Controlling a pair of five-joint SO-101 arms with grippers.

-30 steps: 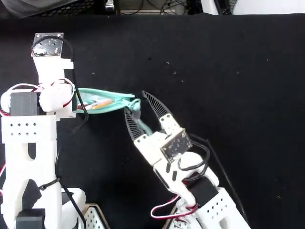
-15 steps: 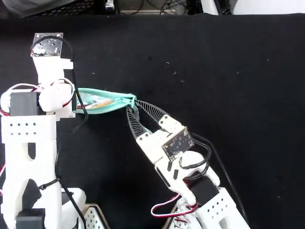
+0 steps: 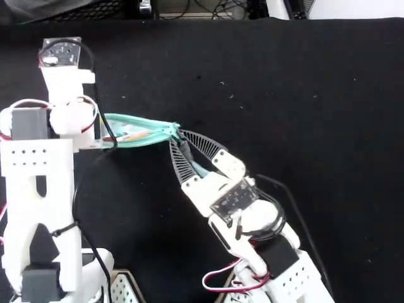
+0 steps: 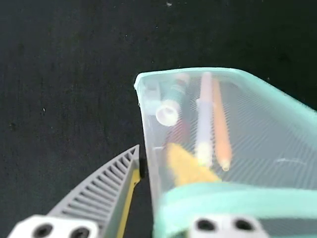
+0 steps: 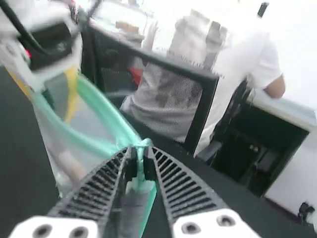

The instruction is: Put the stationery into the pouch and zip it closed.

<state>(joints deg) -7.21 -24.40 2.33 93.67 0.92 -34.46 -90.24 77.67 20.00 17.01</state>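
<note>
— Two grippers, and both at the pouch [image 3: 142,134], was that what we saw?
— Yes. In the high view we found the teal-edged pouch over the black table [image 3: 315,126], stretched between the two arms. The left gripper [image 4: 143,166] had one end between its open fingers, with its ribbed finger [image 4: 106,191] touching the clear wall.
— And the right gripper [image 5: 139,157]?
— We saw its fingers closed tight on the teal strip [image 5: 140,145] at the pouch's opposite end. We could not tell whether they had the zip pull itself.
— Where was the stationery [image 3: 132,137]?
— Inside the pouch. Through the clear side, from the left wrist, we made out an orange pencil [image 4: 220,129], a white pen [image 4: 203,124] and a round white cap [image 4: 167,113], all lying close together along the pouch.
</note>
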